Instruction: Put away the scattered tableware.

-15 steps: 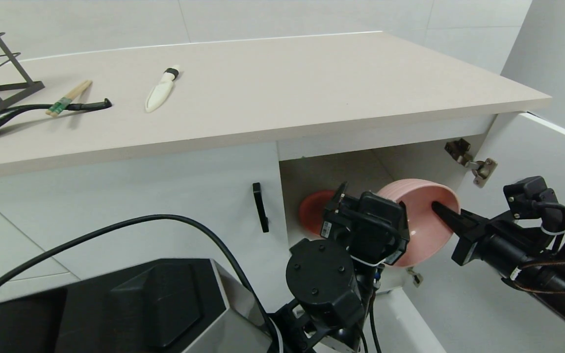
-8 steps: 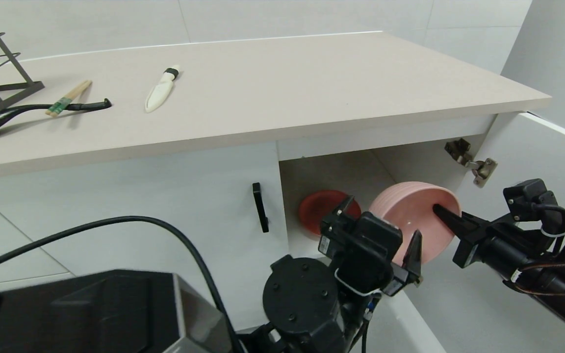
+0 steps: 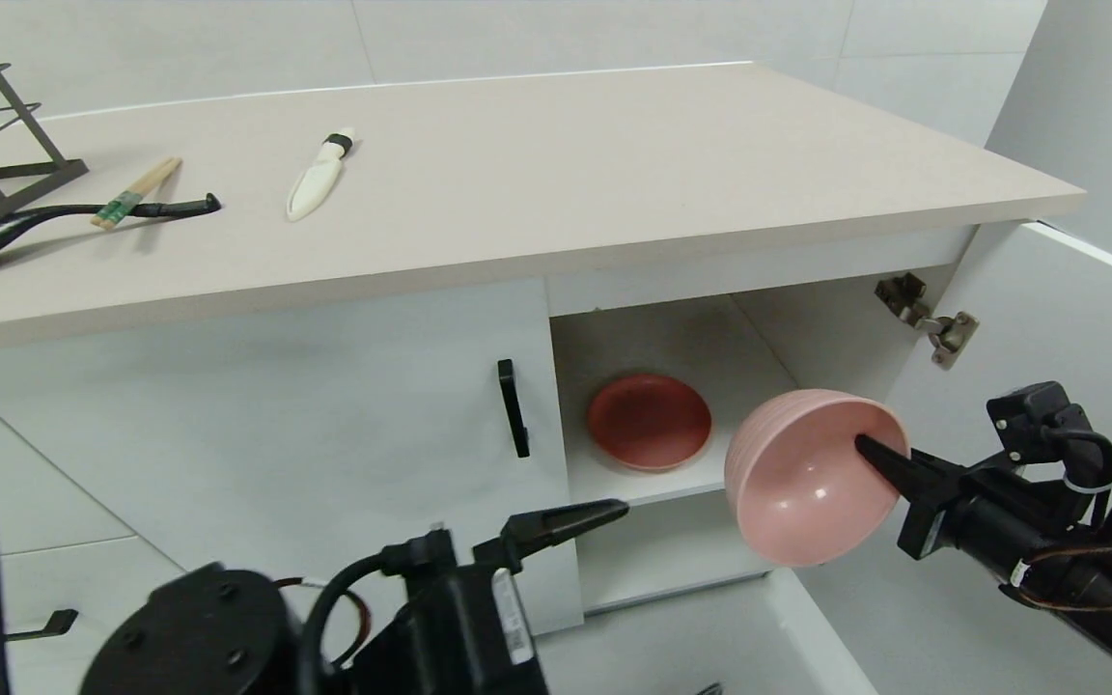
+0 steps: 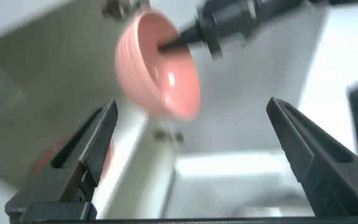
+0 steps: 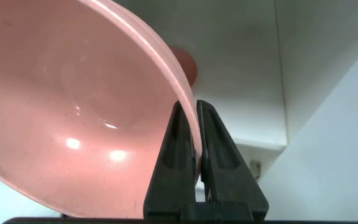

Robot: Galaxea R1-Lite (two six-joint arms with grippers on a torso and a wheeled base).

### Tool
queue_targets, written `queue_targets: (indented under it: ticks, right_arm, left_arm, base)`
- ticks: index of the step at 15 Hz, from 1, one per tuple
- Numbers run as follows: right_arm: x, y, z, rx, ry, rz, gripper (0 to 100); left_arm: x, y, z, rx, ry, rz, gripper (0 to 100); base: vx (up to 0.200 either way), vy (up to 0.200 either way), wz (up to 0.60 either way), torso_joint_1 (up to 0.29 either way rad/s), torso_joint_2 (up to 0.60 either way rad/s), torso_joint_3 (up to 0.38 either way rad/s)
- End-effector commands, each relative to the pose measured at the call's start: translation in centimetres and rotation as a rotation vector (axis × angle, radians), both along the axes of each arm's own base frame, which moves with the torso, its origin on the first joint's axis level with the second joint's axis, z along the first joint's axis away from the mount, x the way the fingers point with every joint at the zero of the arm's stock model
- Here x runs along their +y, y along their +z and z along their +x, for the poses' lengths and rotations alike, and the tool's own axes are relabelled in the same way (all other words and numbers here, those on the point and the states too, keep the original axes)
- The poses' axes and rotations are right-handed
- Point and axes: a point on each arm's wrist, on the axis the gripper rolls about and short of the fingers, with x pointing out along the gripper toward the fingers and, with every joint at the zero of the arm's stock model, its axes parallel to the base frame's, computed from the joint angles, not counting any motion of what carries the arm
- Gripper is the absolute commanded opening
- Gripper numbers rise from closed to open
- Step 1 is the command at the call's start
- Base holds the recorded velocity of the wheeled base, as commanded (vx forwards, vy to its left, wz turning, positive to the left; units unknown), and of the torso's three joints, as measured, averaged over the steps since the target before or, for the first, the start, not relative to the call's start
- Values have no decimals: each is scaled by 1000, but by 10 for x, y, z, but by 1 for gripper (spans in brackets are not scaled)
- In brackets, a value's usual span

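Pink bowl point(image 3: 797, 483) is hanging tilted before the right edge of the open cabinet point(image 3: 807, 333), slightly lower than a second ago, with the right gripper point(image 3: 867, 447) pinching its rim. The left gripper point(image 4: 191, 109), fingers spread wide, is drawing back from the opening, uncovering the red plate point(image 3: 650, 422) on the shelf point(image 3: 657, 487).

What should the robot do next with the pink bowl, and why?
Probably ease the right gripper forward and set the round pink bowl on the white cabinet shelf beside the flat red plate; it hangs tilted, pinched by its rim, outside the open cabinet.
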Motion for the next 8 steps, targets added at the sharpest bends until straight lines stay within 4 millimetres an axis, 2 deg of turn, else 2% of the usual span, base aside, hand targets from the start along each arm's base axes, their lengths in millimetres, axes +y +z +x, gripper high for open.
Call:
queue_targets:
  ticks: [1, 2, 5, 6, 8]
  right_arm:
    - [1, -6, 6, 56, -6, 66, 0]
    - [2, -11, 9, 99, -10, 114, 0]
    - [6, -35, 18, 194, -43, 99, 0]
    - [9, -41, 20, 215, -37, 89, 0]
    - [18, -50, 39, 218, -41, 93, 0]
  left_arm:
    - [46, 2, -28, 13, 15, 10, 100]
    - [55, 6, -35, 1, 24, -10, 100]
    - [77, 31, -41, -65, 146, -141, 100]
    - [83, 35, -40, -79, 229, -170, 100]
    - [99, 45, -41, -116, 414, -235, 100]
  base:
    - [0, 0, 0, 0, 0, 0]
    - [0, 0, 0, 0, 0, 0]
    - [0, 0, 0, 0, 0, 0]
    - [0, 0, 0, 0, 0, 0]
    - [0, 0, 0, 0, 0, 0]
